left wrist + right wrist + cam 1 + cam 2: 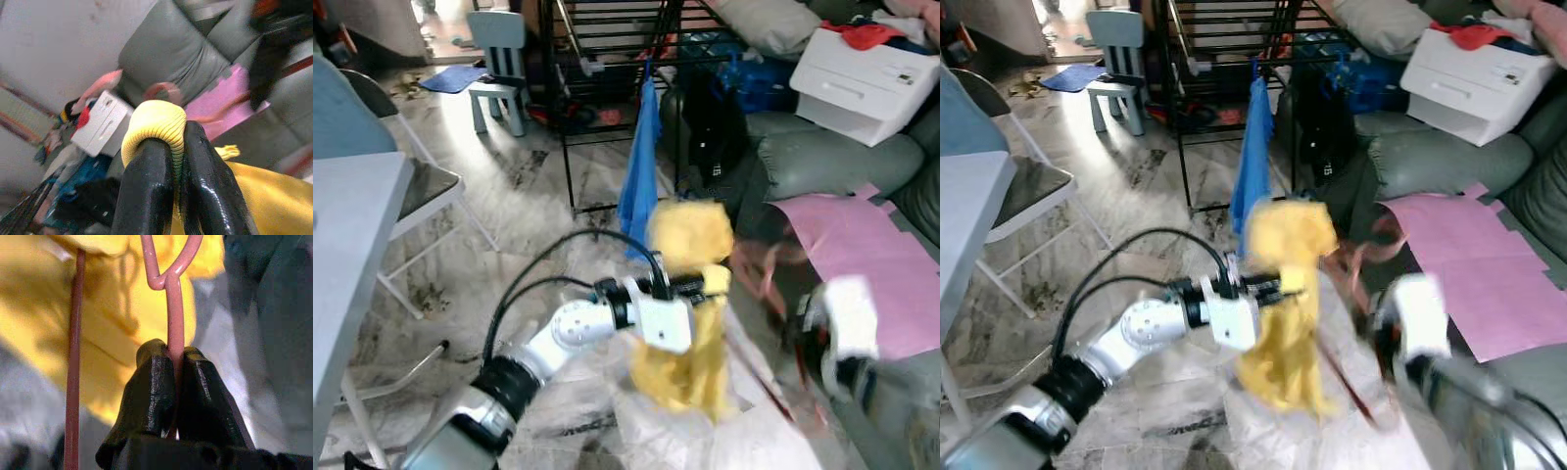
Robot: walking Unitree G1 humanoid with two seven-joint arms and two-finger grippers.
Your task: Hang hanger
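Observation:
A yellow garment [690, 328] hangs in mid-air in front of me. My left gripper [707, 284] is shut on its ribbed collar [157, 122], which is pinched between the two black fingers [208, 181]. To the right, blurred, my right gripper [175, 360] is shut on one shoulder of a pink wire hanger [172, 308]. The hanger's hook [762, 272] shows beside the garment, and its lower bar [759, 377] slants down past the cloth. Part of the hanger is hidden by the garment.
A black drying rack [607, 59] stands behind, with a blue cloth [641, 166] hanging from it. A grey sofa [822, 157] on the right carries a pink sheet [862, 255] and a white box [867, 83]. A white table [352, 225] and a folding chair [421, 191] are on the left.

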